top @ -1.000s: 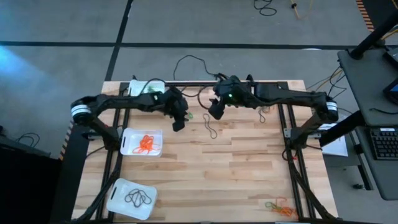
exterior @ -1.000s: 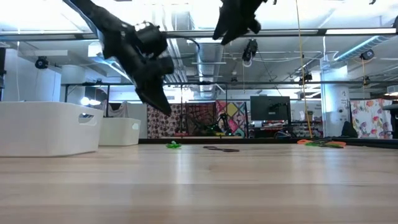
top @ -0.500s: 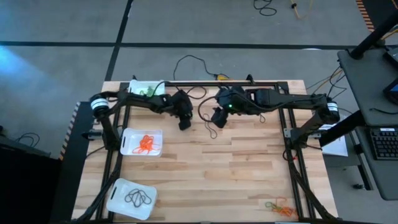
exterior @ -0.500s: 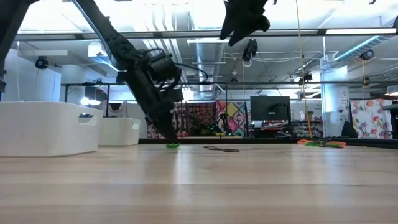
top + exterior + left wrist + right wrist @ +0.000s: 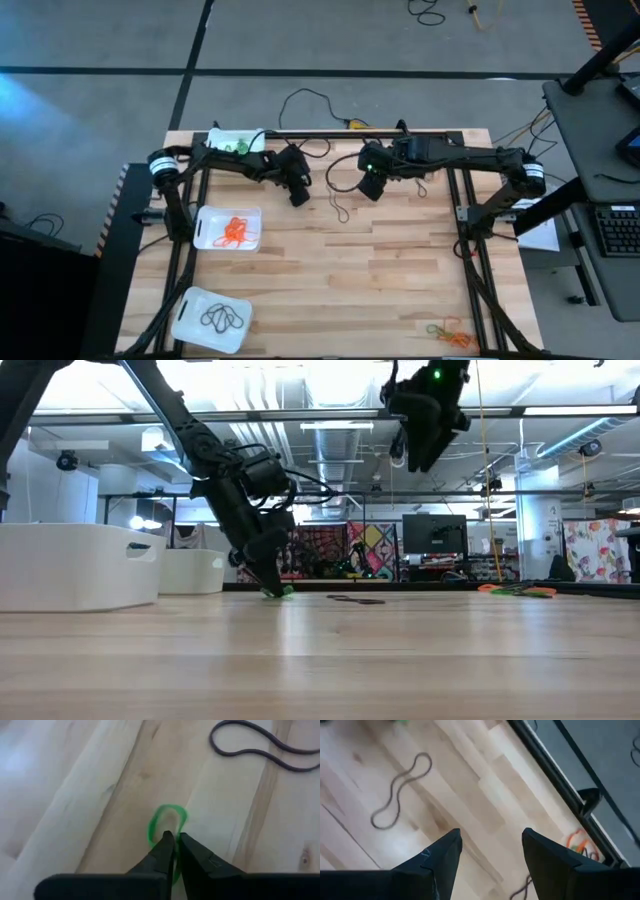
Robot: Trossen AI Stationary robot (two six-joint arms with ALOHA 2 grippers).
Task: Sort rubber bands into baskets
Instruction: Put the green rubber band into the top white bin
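Pinching a green rubber band (image 5: 167, 827) against the tabletop (image 5: 380, 270), the left hand (image 5: 174, 840) has its fingers together on the loop's near edge. Lifting straight up, slowly, should keep the thin loop from slipping free. Just beyond it lies a dark rubber band (image 5: 260, 747). The right hand (image 5: 490, 845) hovers above, fingers apart, empty. Three baskets: one with green bands (image 5: 232, 142) close behind the left hand, one with orange (image 5: 228, 228), one with black (image 5: 210, 320). A far corner holds an orange tangle (image 5: 447, 332), too small to count.
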